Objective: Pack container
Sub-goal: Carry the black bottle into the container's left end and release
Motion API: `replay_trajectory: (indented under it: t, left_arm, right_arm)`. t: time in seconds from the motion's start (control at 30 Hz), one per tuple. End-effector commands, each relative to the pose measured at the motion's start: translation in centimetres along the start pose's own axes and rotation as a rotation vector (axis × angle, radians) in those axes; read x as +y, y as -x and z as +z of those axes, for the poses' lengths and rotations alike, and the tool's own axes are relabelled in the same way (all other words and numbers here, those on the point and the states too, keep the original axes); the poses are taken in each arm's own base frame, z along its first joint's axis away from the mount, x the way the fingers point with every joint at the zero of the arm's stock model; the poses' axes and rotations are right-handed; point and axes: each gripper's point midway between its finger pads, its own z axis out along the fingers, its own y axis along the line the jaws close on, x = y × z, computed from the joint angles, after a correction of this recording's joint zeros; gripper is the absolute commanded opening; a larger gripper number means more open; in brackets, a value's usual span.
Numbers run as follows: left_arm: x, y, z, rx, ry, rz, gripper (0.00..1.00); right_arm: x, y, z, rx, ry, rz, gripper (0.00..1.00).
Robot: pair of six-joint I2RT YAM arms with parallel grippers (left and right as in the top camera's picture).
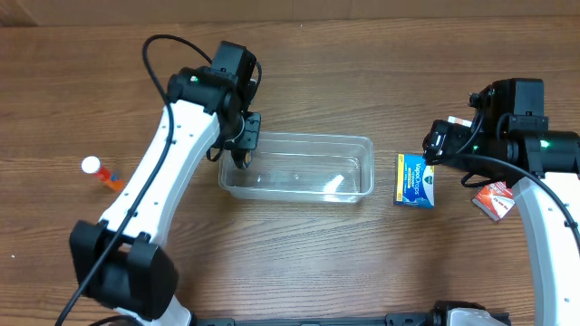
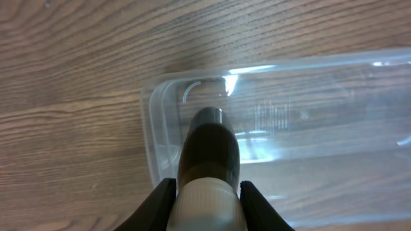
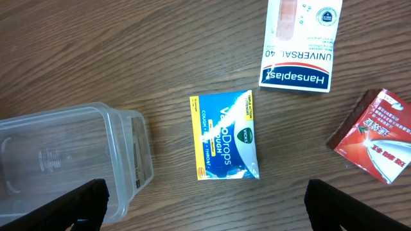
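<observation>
1. Hanging over the left short end of the container (image 1: 299, 137), the left gripper (image 1: 240, 154) is clenched on a dark bottle (image 2: 209, 144) with a pale cap end.
2. In the left wrist view the bottle sits between the two fingers (image 2: 160, 204) and points down into the tub, close to a rounded corner. Whether its tip touches the floor of the tub cannot be told.
3. The container is a clear, shallow plastic tub lying lengthwise across the middle of the wooden table (image 1: 299, 263). No other item shows inside it.
4. The right gripper (image 3: 205, 190) is released, its fingers (image 3: 83, 204) spread wide with only bare table between them.
5. A blue and yellow VapoDrops box (image 3: 225, 136) lies flat just ahead of those fingers, near the tub's right end but apart from it.
6. A Hansaplast box (image 3: 298, 42) lies beyond the VapoDrops box, and a red box (image 3: 372, 138) lies to the right, both apart from it.
7. A small orange bottle (image 1: 101, 173) with a white cap stands upright, well apart to the left of the tub.
</observation>
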Motion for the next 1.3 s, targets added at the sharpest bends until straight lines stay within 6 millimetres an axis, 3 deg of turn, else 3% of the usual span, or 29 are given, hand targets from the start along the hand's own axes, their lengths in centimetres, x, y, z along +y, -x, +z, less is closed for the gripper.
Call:
replay_trajectory:
  t: [0.0, 0.2, 0.47, 1.0, 1.03, 1.07, 1.1, 1.13, 1.27]
  left_arm:
    - [-0.3, 0.4, 1.8, 0.028, 0.001, -0.076, 0.04]
    - [-0.3, 0.8, 4.5, 0.065, 0.015, -0.082, 0.04]
    - [0.3, 0.8, 6.7, 0.095, 0.064, -0.119, 0.04]
    - [1.1, -0.3, 6.8, 0.136, 0.117, -0.158, 0.04]
    - [1.1, -0.3, 6.8, 0.138, 0.118, -0.158, 0.08]
    - [1.1, -0.3, 6.8, 0.138, 0.117, -0.158, 0.19]
    - [1.1, -0.3, 6.8, 0.138, 0.117, -0.158, 0.43]
    - [1.1, -0.3, 6.8, 0.138, 0.117, -0.158, 0.53]
    - [1.1, -0.2, 6.8, 0.134, 0.114, -0.128, 0.54]
  right_arm:
    - [0.2, 1.1, -0.9, -0.038, 0.005, -0.007, 1.0]
    - [0.2, 1.1, -0.9, -0.038, 0.005, -0.008, 1.0]
    - [0.2, 1.1, -0.9, -0.038, 0.006, -0.007, 1.0]
    - [0.2, 1.1, -0.9, -0.037, 0.005, -0.008, 1.0]
    - [0.2, 1.1, -0.9, -0.038, 0.005, -0.008, 1.0]
    - [0.2, 1.1, -0.9, -0.038, 0.005, -0.008, 1.0]
    - [0.2, 1.1, -0.9, -0.037, 0.005, -0.008, 1.0]
    - [0.2, 1.1, -0.9, -0.038, 0.005, -0.008, 1.0]
    - [0.2, 1.0, -0.9, -0.037, 0.005, -0.008, 1.0]
